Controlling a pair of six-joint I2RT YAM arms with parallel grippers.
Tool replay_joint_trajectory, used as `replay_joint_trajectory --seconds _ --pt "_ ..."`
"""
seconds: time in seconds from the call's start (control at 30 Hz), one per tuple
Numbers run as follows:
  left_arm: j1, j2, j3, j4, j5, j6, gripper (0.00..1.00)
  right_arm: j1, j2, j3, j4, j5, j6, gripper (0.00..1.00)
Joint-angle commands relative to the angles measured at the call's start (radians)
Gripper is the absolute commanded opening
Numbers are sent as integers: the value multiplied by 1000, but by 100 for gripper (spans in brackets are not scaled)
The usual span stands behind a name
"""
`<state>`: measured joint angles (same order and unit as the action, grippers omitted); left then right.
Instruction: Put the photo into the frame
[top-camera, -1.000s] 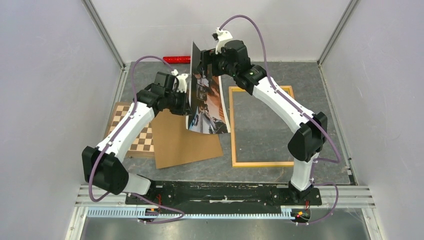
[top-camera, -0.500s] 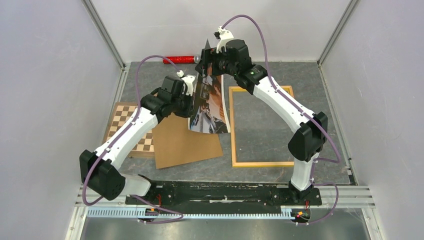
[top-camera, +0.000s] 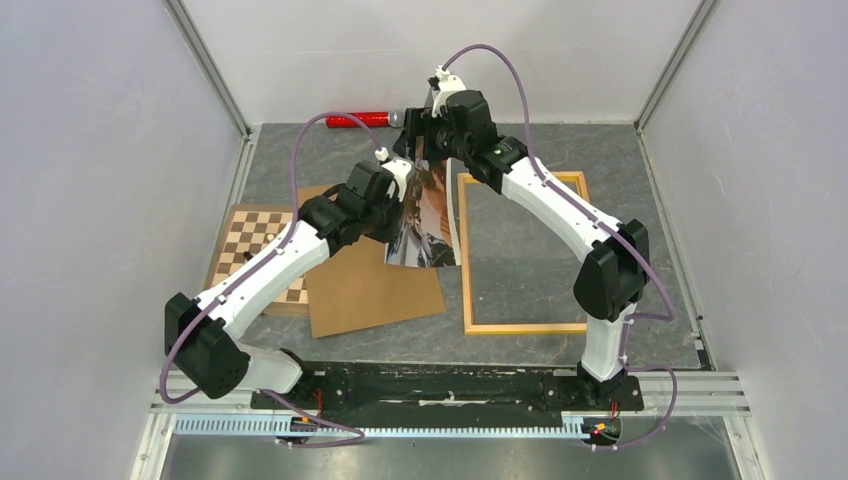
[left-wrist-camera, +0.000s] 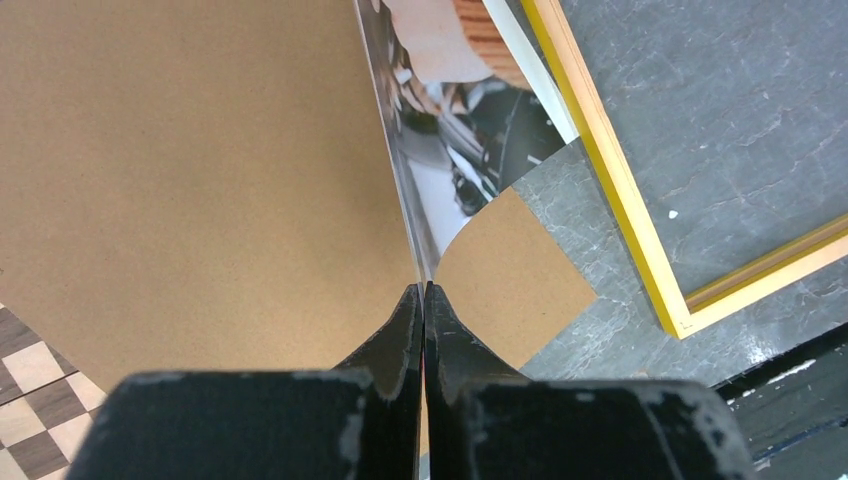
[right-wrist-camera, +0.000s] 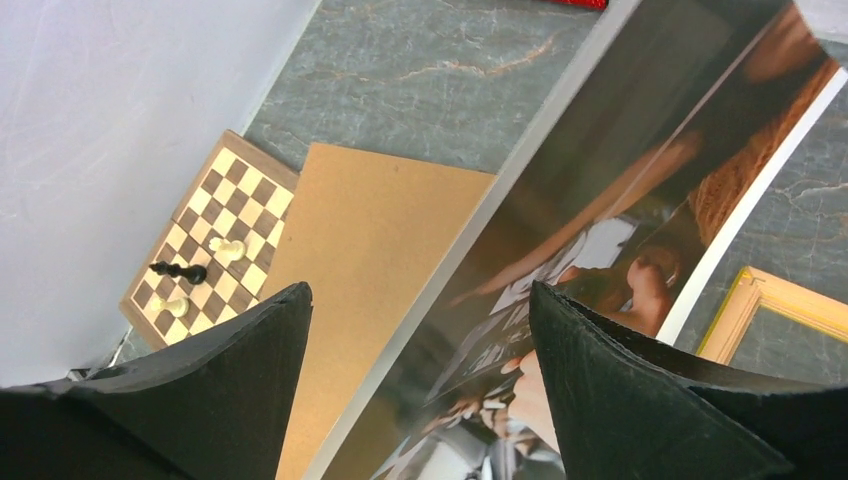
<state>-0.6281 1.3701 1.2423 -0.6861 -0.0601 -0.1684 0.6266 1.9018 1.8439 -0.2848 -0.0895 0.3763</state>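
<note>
Photo (top-camera: 432, 212) is up off the table on its left side, printed face turned toward the frame (top-camera: 524, 327), curling as it rises. Its lower part comes down just beside the frame's left rail; from where I stand I can't tell whether paper and wood touch. None of it is inside the frame, which lies flat on the grey table (top-camera: 600, 150).

The left gripper (left-wrist-camera: 422, 294) is closed tight, its two black fingers pressed together with the photo's left edge pinched between them, on the side away from the frame. The right gripper (right-wrist-camera: 418, 292) is above the frame's far left corner with its jaws spread wide. The photo's upper edge runs through the gap between them, and neither finger looks to be pressing on the paper.

Left of the frame, under the raised photo, lies the brown backing board (top-camera: 368, 285). Further left again is the chessboard (top-camera: 248, 248), with a few small pieces (right-wrist-camera: 180, 270) on it. A red cylinder (top-camera: 355, 120) lies beyond the frame's far left corner, near the back wall.
</note>
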Motion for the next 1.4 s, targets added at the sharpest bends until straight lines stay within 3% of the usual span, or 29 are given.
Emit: replay_joint_trajectory --seconds 0.0,0.23,0.53,0.73,0.93,1.07,1.17,1.27,1.37 --pt "-24 -1 9 50 -78 -2 2 6 14 -14 39 34 14 82" --pt "-40 -2 4 58 -100 5 2 6 25 -54 48 37 20 72" --pt "-56 22 7 72 -127 18 2 8 -1 -72 57 24 26 43" --pt "-68 39 29 79 -129 21 2 7 -14 -78 56 29 22 36" --pt "-78 58 56 70 -115 26 6 7 -18 -63 56 35 17 17" --pt "-81 58 68 69 -111 26 14 3 -18 -52 51 31 19 2" --pt "-81 51 80 68 -111 27 23 2 -21 -36 45 31 17 0" --pt "-81 38 92 65 -109 30 37 -2 -32 -23 40 31 16 0" --pt "-82 22 112 54 -110 43 60 -9 -48 -14 39 25 13 0"
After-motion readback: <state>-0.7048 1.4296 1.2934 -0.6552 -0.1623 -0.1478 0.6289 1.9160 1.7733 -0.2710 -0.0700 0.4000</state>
